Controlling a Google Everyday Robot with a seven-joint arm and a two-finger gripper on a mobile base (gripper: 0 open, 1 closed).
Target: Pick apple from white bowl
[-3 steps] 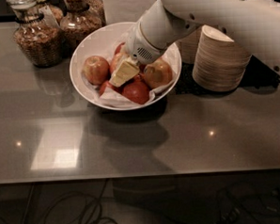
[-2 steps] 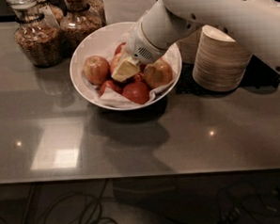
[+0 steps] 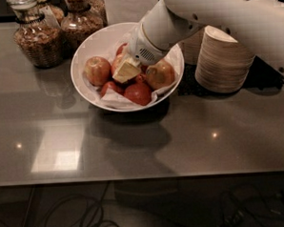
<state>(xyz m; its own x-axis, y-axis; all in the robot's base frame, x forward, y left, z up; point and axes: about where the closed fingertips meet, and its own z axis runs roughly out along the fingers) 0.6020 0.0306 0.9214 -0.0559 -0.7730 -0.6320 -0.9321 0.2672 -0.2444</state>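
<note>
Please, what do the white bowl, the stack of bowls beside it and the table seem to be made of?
White bowl: probably glazed ceramic, glossy, smooth rim.
Stack: likely paper or pulp, matte beige, thin layered edges.
Table: polished grey stone or laminate; it mirrors lights.
The claw is inside the bowl, among the apples.

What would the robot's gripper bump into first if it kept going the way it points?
Probably an apple. The gripper points down and left into the white bowl, and the reddish apple partly hidden just under its tip looks first in line, though depth is hard to judge.
</note>
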